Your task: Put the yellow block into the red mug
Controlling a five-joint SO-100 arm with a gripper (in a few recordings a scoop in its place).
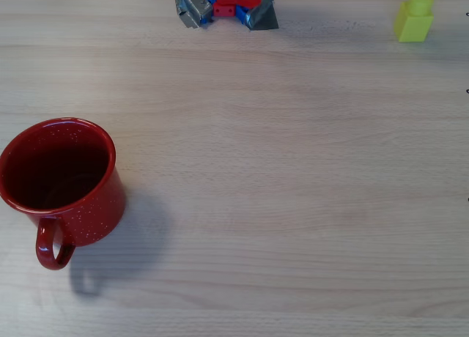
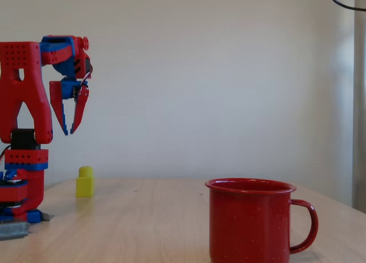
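The claw (image 2: 71, 126) hangs high beside the arm's base, fingers slightly parted, holding nothing. Lower it squarely over the yellow block (image 1: 414, 17), which stands upright on the table (image 1: 293, 168), well apart from the red mug (image 1: 62, 183); grip the flat sides.
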